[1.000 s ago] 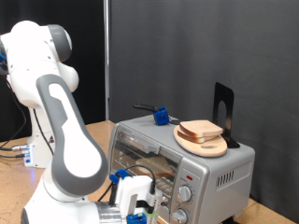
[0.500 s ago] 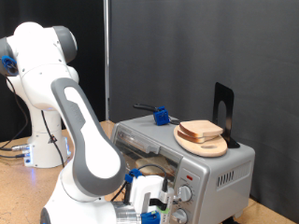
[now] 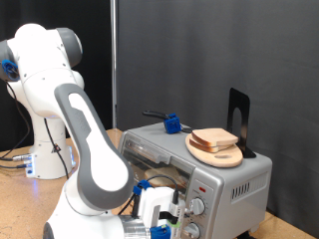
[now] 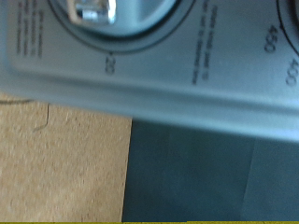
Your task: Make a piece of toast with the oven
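While pale toast [image 3: 213, 137] tops silver oven [image 3: 229, 179], fingers [image 3: 164, 217] (grip state unclear) by knobs.

The oven [image 3: 199, 169] looks like brushed silver metal. The round plate [image 3: 216, 152] seems wooden. The counter [image 4: 56, 159] appears matt, perhaps wood.

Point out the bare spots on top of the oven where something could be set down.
On the oven roof, bare metal lies between the blue-handled tool and the wooden plate carrying the toast, and along the front edge. The far corner is crowded by plate and black stand. The pincer is low by the knobs.
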